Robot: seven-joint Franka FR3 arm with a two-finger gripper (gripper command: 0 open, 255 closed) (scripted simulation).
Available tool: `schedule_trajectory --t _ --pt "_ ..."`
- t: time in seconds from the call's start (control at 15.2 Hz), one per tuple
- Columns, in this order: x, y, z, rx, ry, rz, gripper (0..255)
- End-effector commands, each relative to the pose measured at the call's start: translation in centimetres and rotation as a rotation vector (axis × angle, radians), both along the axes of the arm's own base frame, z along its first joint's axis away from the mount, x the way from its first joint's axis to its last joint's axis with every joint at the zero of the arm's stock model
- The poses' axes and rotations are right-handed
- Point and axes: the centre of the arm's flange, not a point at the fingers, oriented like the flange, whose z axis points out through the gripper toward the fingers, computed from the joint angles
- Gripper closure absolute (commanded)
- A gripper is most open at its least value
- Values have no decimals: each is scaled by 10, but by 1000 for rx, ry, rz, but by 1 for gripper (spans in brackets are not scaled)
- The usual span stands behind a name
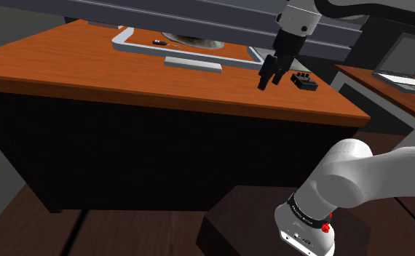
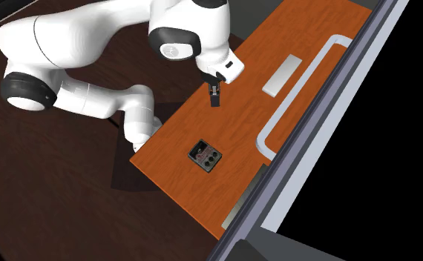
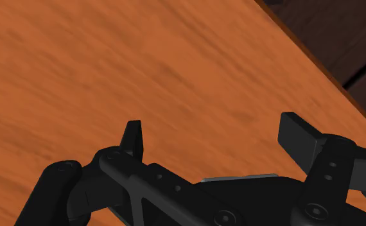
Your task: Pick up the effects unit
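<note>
The effects unit [image 1: 303, 81] sits on the surface [image 1: 89, 69] near the corner closest to the stand [image 1: 235, 218]. In the shoulder view the end effector [image 1: 269, 77] hangs over the surface just to the left of the effects unit, apart from it. Farther along the surface, on the far side of the end effector from the effects unit, lies a flat slab [image 1: 193, 65], and just behind the slab a low frame [image 1: 188, 49] runs along the back of the surface, under an overhanging panel [image 1: 199, 18].
</note>
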Motion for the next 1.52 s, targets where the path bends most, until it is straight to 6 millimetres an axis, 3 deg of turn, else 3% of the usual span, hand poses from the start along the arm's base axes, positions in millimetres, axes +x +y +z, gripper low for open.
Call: schedule_trajectory --t 0.0,0.53,1.12,1.45 --pt "0 0 0 0 0 0 0" --pt "-12 -86 16 -105 -66 -137 0" --pt "-40 -177 42 -224 -140 -290 0" --pt "-42 -183 23 -232 -145 -301 0"
